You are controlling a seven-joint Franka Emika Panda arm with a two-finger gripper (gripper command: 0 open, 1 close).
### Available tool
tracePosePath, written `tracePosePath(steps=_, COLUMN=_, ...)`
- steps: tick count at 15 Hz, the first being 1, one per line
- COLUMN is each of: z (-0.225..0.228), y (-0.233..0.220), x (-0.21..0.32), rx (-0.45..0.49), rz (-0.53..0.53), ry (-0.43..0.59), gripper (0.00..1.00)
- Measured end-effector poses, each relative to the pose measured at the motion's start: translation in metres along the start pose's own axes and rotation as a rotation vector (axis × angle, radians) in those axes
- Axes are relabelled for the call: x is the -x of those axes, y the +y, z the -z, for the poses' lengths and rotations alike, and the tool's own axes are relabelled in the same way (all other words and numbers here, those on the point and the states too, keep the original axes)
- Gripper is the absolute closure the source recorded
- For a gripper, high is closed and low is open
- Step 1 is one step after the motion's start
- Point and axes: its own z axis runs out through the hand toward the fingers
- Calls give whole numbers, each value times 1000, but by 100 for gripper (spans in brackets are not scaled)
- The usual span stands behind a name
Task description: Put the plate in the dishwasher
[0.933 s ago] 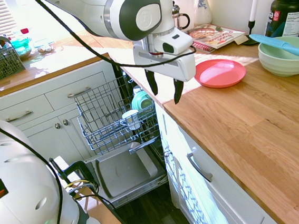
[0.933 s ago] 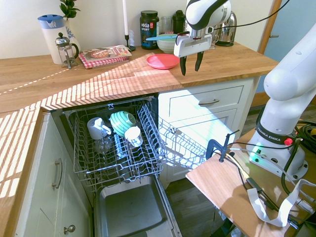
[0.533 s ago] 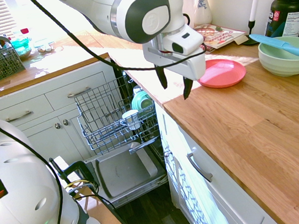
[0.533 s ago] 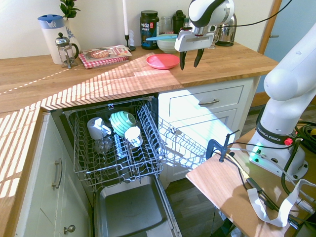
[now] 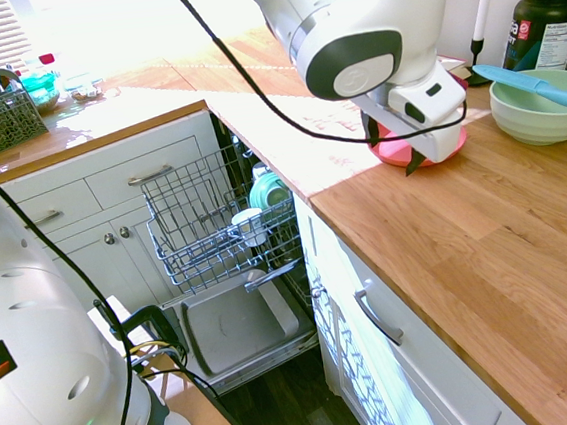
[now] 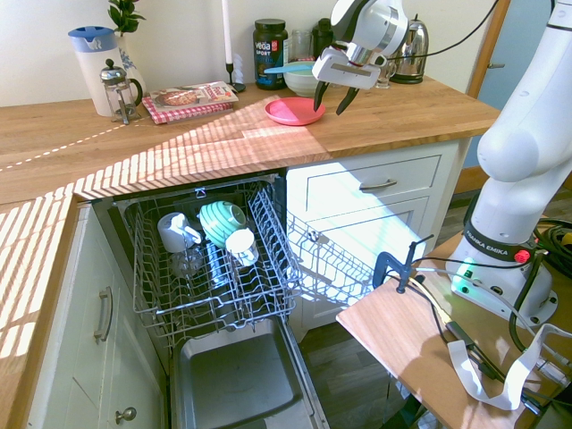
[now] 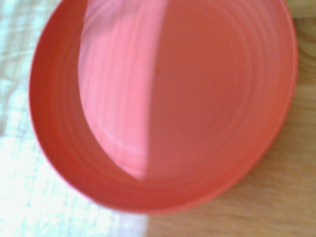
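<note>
Near the pale green round bowl (image 6: 302, 80), the round coral-pink plastic plate (image 6: 295, 111) lies on the wooden desk (image 6: 206, 141); the gripper (image 6: 333, 100) is wide open, empty.

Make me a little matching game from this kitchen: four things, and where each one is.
1. coral-pink plastic plate
2. blue-lidded pitcher
3. green-striped bowl
4. robot's two-finger gripper

A. in the dishwasher's wire rack
B. flat on the wooden counter
C. open, near the plate
D. beside the glass coffee press

Pairs: 1-B, 2-D, 3-A, 4-C
</note>
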Motion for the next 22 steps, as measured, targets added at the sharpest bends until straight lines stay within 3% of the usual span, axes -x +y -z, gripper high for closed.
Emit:
tracePosePath(steps=7, z=-24, y=4, x=-31, rx=25, rz=-89, ry=-6, gripper=100)
tracePosePath(steps=15, z=-43, y=-35, x=-44, rx=45, rz=-75, ry=-21, gripper=100)
tracePosePath(steps=22, z=-52, y=-44, x=-35, rx=48, rz=-69, ry=-43, gripper=100)
